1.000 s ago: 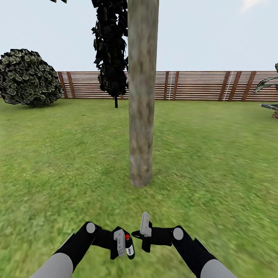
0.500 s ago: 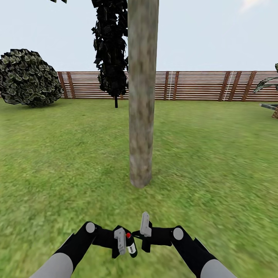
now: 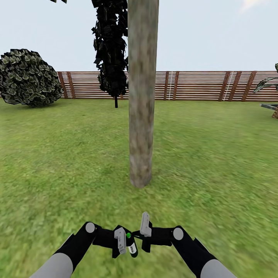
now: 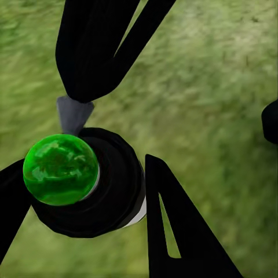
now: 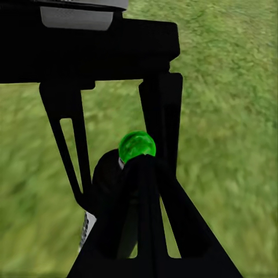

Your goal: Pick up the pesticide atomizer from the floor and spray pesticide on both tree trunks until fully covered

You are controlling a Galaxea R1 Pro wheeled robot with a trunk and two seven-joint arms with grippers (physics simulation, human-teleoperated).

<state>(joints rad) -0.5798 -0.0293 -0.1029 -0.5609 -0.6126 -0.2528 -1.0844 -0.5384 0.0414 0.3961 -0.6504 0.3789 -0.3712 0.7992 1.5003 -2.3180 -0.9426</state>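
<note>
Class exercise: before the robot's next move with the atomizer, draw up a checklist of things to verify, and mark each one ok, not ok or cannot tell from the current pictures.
1. Atomizer gripped by left pincer: ok, fingers flank the bottle on both sides.
2. Button on top showing green: ok.
3. Right pincer at the button: ok, its fingertip sits against the green ball in the right wrist view.
4. Tree trunk straight ahead: ok, centred in the head view.
5. Nozzle aimed at the trunk: cannot tell.
6. Trunk covered with pesticide: cannot tell.

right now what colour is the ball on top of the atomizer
Bright green ball on the atomizer; clearest in the left wrist view.
</note>
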